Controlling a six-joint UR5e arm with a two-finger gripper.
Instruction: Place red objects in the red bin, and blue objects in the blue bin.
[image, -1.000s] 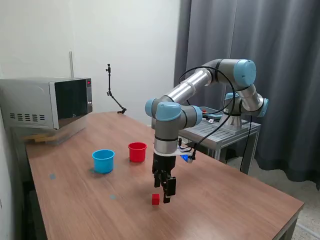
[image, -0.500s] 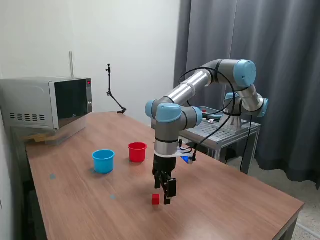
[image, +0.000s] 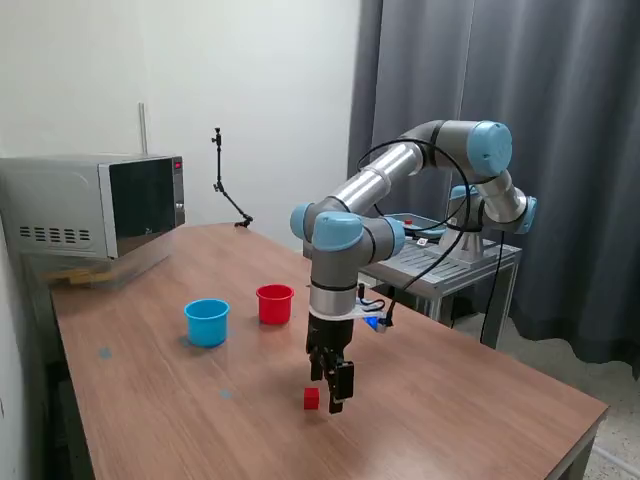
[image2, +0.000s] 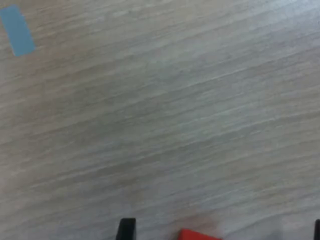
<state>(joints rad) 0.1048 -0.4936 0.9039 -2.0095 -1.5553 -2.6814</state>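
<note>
One red cube (image: 311, 398) sits flat on the wooden surface (image: 450, 390), toward the near edge in the exterior view. It is equal-sided, with no long axis to speak of; one face and one vertical edge show in the exterior view, and its top is level. In the wrist view only a sliver of the red cube (image2: 199, 234) shows at the frame's edge, between the two dark fingertips (image2: 126, 229), nearer the middle than either tip.

The claw (image: 333, 398) points straight down, its tips low over the surface and just at the exterior view's right of the cube. Its fingers are spread apart and hold nothing; whether a tip touches the cube cannot be told.

The red cup (image: 275, 303) and the light-blue cup (image: 207, 322) stand upright, mouths up, near each other but apart, farther back and toward the exterior view's left, well away from the cube.

The surface is brown wood-grain laminate, with a strip of pale blue tape (image2: 17, 30) stuck to it in the wrist view. A silver microwave (image: 95, 205) stands at the far corner on the exterior view's left, before a white wall (image: 260, 90). A dark grey curtain (image: 560, 120) hangs on the exterior view's right, behind the arm's base on a metal stand (image: 450, 262).
</note>
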